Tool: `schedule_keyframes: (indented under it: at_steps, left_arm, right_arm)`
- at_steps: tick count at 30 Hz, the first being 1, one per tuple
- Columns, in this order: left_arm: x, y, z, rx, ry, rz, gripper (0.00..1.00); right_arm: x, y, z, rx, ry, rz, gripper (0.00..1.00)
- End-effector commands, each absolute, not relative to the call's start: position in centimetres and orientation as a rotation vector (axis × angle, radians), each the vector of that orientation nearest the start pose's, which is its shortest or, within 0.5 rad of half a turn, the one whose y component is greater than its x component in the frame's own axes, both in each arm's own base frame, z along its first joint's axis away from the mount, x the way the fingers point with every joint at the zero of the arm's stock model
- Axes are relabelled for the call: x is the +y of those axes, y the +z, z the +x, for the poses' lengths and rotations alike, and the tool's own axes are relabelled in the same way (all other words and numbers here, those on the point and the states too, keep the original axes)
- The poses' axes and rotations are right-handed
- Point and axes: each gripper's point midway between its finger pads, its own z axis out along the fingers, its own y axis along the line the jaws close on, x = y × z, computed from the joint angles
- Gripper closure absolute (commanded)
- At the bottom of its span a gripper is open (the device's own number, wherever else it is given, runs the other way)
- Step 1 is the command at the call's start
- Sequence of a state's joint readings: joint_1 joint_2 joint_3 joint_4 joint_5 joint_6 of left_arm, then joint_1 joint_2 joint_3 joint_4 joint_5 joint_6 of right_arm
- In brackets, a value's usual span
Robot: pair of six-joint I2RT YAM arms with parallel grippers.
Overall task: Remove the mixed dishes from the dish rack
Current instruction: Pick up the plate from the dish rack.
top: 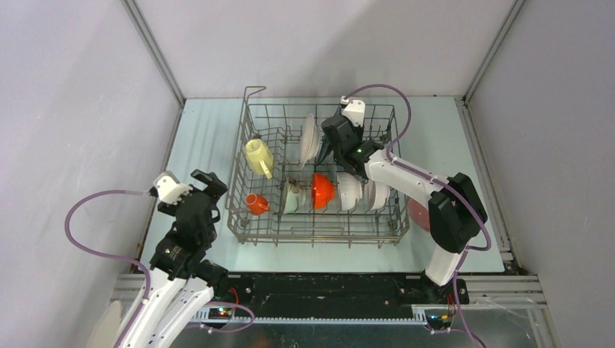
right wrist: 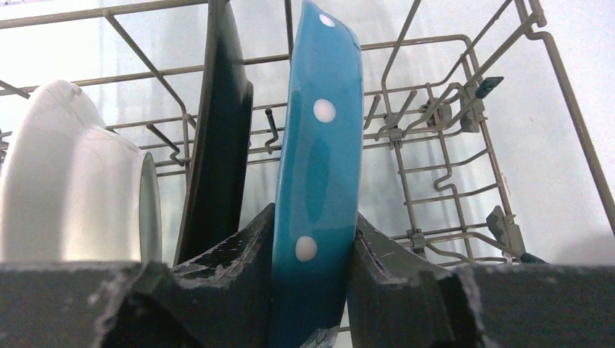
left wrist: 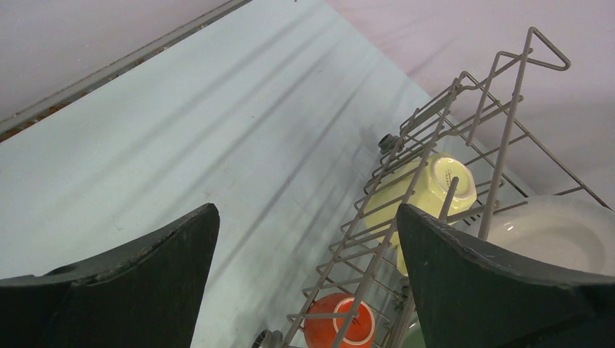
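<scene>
Pinching the blue dotted plate (right wrist: 323, 145) with my right end effector (right wrist: 313, 243) at the dish rack's (top: 245, 217) upper centre, left end effector (left wrist: 306, 217) spread over the tabletop (left wrist: 181, 123), I judge unloading barely begun, most dishes (top: 323, 190) still racked.

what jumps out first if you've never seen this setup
The blue white-dotted plate stands upright at the far side of the dish rack, with the right pincer closed on its rim. Next comes the bright orange bowl in the rack's near row. The left pincer hangs wide open over the table, left of the rack.
</scene>
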State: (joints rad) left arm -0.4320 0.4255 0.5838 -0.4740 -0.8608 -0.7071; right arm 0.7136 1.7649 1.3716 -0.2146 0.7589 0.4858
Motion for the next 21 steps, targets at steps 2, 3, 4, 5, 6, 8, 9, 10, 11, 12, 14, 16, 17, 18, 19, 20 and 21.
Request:
schedule_keyframes:
  at_steps: [2,3,4,5,6,8,9,10,11,12,14,16,17,18,19,20,21]
  left_arm:
    - [2.3,22.7,23.1,1.571,0.004,-0.802,0.00]
    - [2.4,22.7,23.1,1.570,0.005,-0.803,0.00]
    - [2.4,22.8,23.1,1.566,0.005,-0.806,0.00]
    - [2.4,22.7,23.1,1.566,0.005,-0.807,0.00]
    - [2.5,22.7,23.0,1.566,0.004,-0.807,0.00]
    - [2.5,22.8,22.9,1.564,0.003,-0.811,0.00]
    - [2.5,22.8,22.9,1.564,0.002,-0.811,0.00]
    - [2.5,22.8,22.8,1.562,-0.001,-0.812,0.00]
    - [2.6,22.8,22.8,1.560,-0.003,-0.813,0.00]
    - [2.6,22.9,22.7,1.556,-0.005,-0.815,0.00]
    - [2.7,22.9,22.6,1.550,-0.006,-0.820,0.00]
    - [2.7,22.9,22.5,1.548,-0.008,-0.821,0.00]
    - [2.7,22.9,22.5,1.547,-0.009,-0.822,0.00]
    - [2.8,22.9,22.5,1.546,-0.010,-0.823,0.00]
    - [2.8,22.9,22.4,1.546,-0.010,-0.823,0.00]
    - [2.8,23.0,22.5,1.546,-0.012,-0.823,0.00]
    - [2.7,22.9,22.4,1.548,-0.011,-0.822,0.00]
  right_arm:
    - [22.8,25.8,43.5,1.805,-0.046,0.271,1.00]
    - [22.8,26.4,43.3,1.795,-0.039,0.277,1.00]
    - [22.7,27.1,43.2,1.783,-0.034,0.287,1.00]
    - [22.8,27.5,43.1,1.777,-0.029,0.289,1.00]
    - [22.9,28.0,42.9,1.770,-0.024,0.293,1.00]
    - [23.0,29.1,42.7,1.759,-0.015,0.303,1.00]
    - [23.0,29.3,42.6,1.755,-0.013,0.307,1.00]
    - [23.0,29.8,42.4,1.748,-0.010,0.311,1.00]
    - [22.9,30.1,42.4,1.742,-0.010,0.315,1.00]
    - [22.9,30.4,42.2,1.738,-0.012,0.319,1.00]
    - [22.7,30.8,42.1,1.736,-0.022,0.306,1.00]
    - [22.4,31.3,42.0,1.735,-0.061,0.284,1.00]
    - [22.3,31.8,41.9,1.733,-0.081,0.264,1.00]
    - [22.2,31.9,41.9,1.730,-0.098,0.258,1.00]
    - [22.1,32.4,42.0,1.725,-0.117,0.246,1.00]
    - [22.1,32.7,42.0,1.723,-0.125,0.242,1.00]
    - [22.0,33.3,42.0,1.717,-0.134,0.244,1.00]
